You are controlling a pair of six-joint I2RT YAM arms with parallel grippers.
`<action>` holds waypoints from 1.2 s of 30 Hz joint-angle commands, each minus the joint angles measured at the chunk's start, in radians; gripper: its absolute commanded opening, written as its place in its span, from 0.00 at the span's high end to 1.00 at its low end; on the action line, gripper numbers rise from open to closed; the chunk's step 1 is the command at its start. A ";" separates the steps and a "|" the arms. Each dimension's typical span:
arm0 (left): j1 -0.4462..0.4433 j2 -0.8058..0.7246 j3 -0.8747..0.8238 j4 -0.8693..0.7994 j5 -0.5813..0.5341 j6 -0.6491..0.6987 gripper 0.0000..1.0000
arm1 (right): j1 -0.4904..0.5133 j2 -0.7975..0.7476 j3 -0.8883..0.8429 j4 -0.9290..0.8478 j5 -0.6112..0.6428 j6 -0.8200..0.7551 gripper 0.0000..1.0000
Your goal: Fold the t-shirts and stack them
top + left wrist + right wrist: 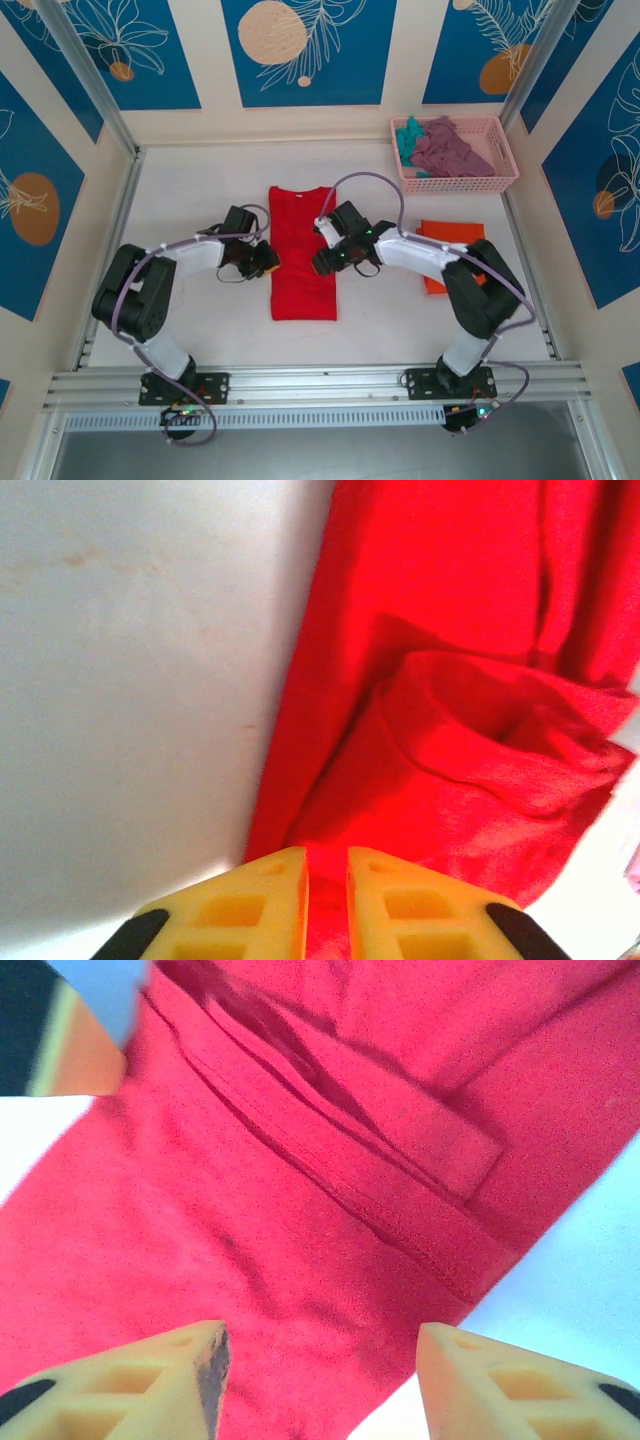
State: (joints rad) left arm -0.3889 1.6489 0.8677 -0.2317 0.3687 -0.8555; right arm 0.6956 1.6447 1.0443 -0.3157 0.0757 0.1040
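The red t-shirt (300, 225) lies in the middle of the table (195, 190), folded into a long narrow strip that runs from the far side toward the arms, collar end away from them. In the right wrist view its sleeve is tucked in and lies flat as a folded band across the cloth. In the left wrist view its edge is rumpled into a loose pocket.

The left gripper (328, 868) sits at the strip's left edge. Its jaws are almost together, with red cloth showing in the thin slit between them; whether they pinch it cannot be told. The right gripper (320, 1360) hangs over the strip's right edge with its jaws wide apart, holding nothing.

An orange t-shirt (437, 232) lies flat to the right, partly under the right arm. At the far right corner, a pink basket (507, 167) holds a mauve t-shirt (450, 150) and a teal t-shirt (407, 136), both bunched up.
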 commanded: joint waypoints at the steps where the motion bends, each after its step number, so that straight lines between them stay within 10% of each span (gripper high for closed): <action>1: 0.015 -0.054 0.056 -0.054 -0.050 0.035 0.78 | 0.075 -0.121 -0.094 0.108 -0.040 -0.239 0.36; 9: 0.157 -0.018 0.162 -0.153 -0.040 0.139 0.64 | 0.329 -0.138 -0.100 0.027 0.013 -0.551 0.28; 30: 0.188 -0.026 0.143 -0.158 -0.031 0.183 0.56 | 0.369 0.164 -0.016 -0.029 0.082 -0.628 0.38; 36: 0.189 -0.018 0.142 -0.149 -0.028 0.178 0.56 | 0.374 0.185 -0.007 -0.081 0.134 -0.654 0.63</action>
State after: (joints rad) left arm -0.2047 1.6196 1.0126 -0.3611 0.3355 -0.6964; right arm 1.0615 1.7973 1.0340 -0.3077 0.1833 -0.5240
